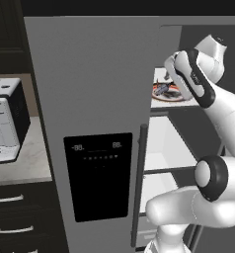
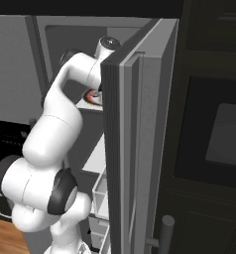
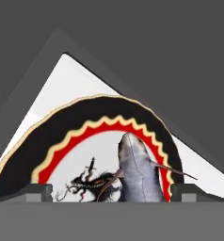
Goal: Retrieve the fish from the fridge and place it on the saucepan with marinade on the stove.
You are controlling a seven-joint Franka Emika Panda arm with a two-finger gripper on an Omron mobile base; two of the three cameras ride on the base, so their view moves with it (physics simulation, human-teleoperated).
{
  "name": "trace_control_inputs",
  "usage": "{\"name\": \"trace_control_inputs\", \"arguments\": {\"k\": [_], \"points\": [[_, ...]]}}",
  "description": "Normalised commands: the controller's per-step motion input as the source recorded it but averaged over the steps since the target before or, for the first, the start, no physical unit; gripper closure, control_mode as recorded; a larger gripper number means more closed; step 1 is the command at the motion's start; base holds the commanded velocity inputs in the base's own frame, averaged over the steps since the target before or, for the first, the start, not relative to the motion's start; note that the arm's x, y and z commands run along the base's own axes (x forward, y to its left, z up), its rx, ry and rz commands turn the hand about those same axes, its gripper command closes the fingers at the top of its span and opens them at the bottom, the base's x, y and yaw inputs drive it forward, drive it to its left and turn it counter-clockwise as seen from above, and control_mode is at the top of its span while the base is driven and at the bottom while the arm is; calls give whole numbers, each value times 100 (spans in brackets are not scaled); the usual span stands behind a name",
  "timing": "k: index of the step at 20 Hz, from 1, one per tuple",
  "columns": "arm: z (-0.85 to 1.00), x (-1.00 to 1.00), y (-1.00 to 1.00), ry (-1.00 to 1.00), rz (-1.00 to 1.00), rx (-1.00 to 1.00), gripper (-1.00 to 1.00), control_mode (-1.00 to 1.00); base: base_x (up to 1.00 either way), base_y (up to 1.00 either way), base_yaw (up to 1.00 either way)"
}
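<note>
Reaching into the open fridge [image 1: 95, 99], the end effector [image 3: 111, 192] hangs wide open over the fish [image 3: 138, 172] on a plate [image 3: 62, 127] near the shelf's [image 3: 62, 84] front edge; closing off-centre could slide it away.

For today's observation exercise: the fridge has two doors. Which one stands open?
The plain door beside the arm stands open, baring white shelves and the plate. The door with the black dispenser panel is closed.

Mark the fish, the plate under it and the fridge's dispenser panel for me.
fish [image 3: 138, 172]: hand view, middle of its grey body.
plate [image 3: 62, 132]: hand view, black outer rim, left side.
dispenser panel [image 1: 98, 175]: left base view, centre of the black panel on the closed door.
</note>
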Motion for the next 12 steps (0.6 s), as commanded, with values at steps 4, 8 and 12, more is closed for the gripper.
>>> {"name": "trace_control_inputs", "arguments": {"k": [4, 8, 12], "points": [[-1, 8, 0, 0, 2, 0, -100, -100, 0, 0, 0], [-25, 3, 0, -6, 0, 0, -100, -100, 0, 0, 0], [-33, 16, 0, -6, 0, 0, -100, -100, 0, 0, 0]]}}
